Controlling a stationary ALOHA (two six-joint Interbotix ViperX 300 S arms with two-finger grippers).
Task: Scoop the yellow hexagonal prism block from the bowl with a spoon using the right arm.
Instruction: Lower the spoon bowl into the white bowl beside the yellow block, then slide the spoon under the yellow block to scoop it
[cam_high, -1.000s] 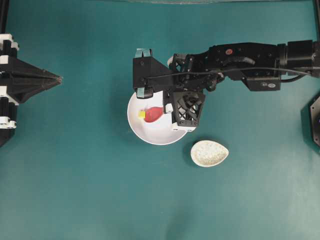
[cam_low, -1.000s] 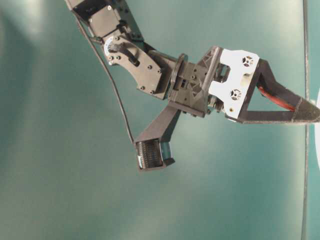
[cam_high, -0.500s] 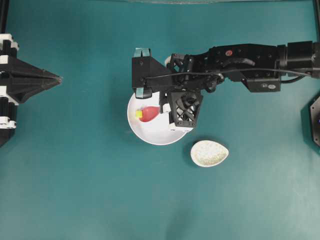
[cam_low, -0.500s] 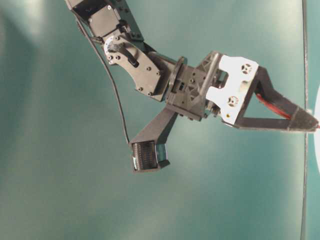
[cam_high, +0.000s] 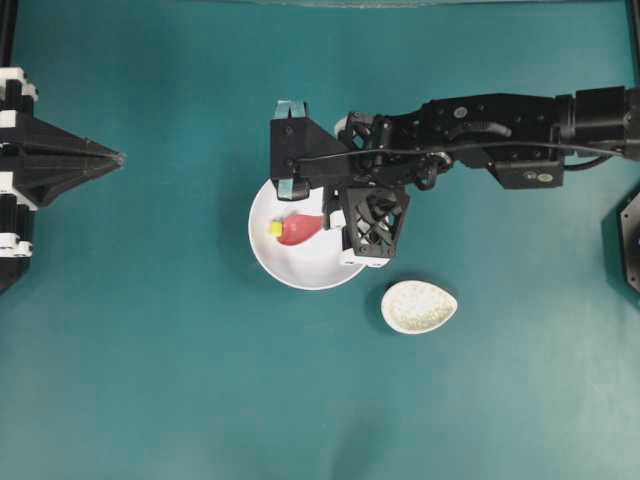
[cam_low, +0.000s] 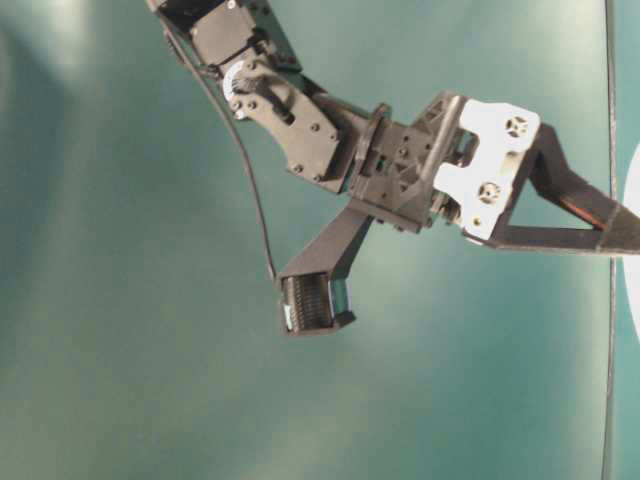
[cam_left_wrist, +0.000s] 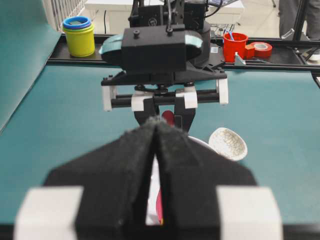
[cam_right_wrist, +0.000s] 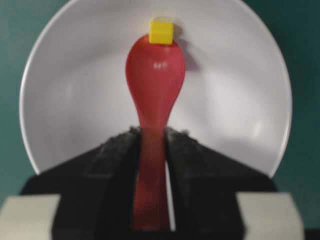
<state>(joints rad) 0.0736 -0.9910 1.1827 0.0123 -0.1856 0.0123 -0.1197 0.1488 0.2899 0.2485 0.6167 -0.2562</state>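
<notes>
Bowl (cam_high: 300, 265) shifted left; spoon (cam_right_wrist: 154, 80) tip touching block (cam_right_wrist: 161, 31).

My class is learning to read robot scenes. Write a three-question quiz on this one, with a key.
1. True or false: the yellow block lies inside the spoon.
2. What do the right arm's fingers hold?
3. The speckled dish is: A) inside the bowl, B) on the table beside it, C) under the spoon.

Key: 1 false, it sits at the spoon's tip; 2 the spoon's handle; 3 B.
</notes>
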